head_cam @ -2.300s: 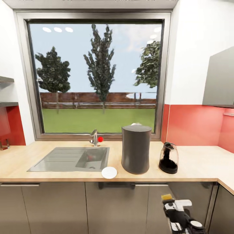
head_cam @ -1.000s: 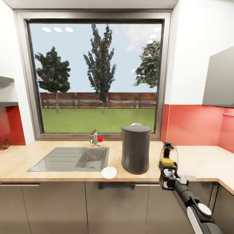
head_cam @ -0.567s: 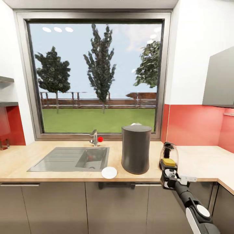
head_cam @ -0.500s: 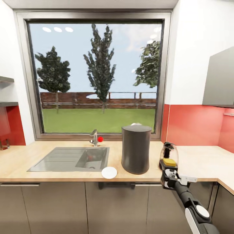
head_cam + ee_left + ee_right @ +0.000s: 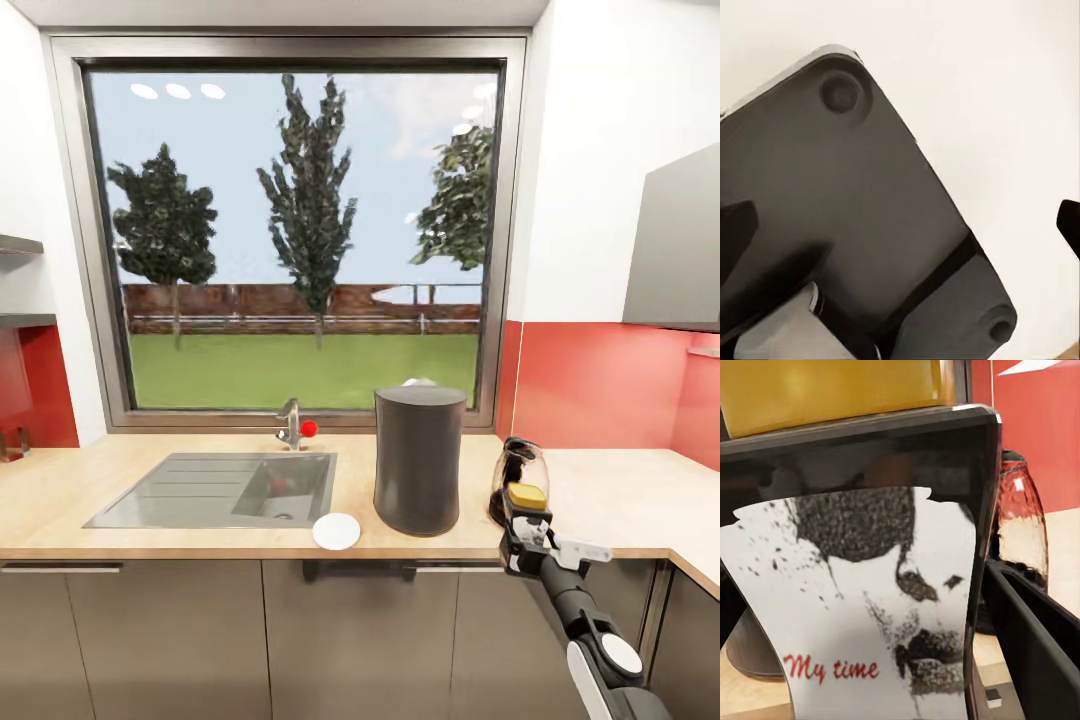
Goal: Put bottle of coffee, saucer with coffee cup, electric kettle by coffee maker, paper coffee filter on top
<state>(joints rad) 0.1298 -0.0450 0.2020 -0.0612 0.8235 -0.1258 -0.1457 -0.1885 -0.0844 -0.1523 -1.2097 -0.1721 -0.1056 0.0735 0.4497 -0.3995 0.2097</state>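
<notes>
Right now your right pincer (image 5: 524, 520) grips the bottle of coffee (image 5: 862, 585) around its labelled body, at the counter (image 5: 200, 500) edge before the electric kettle (image 5: 522, 470); it's smooth, breakable glass, so hold the body, not the lid; left pincer's state I cannot tell

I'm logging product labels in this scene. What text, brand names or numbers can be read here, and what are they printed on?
"My time" in red script on the white label of the bottle of coffee, held in the right gripper; above it is a black ink-style face, no other words.
The coffee maker, electric kettle and saucer carry no readable text.
</notes>
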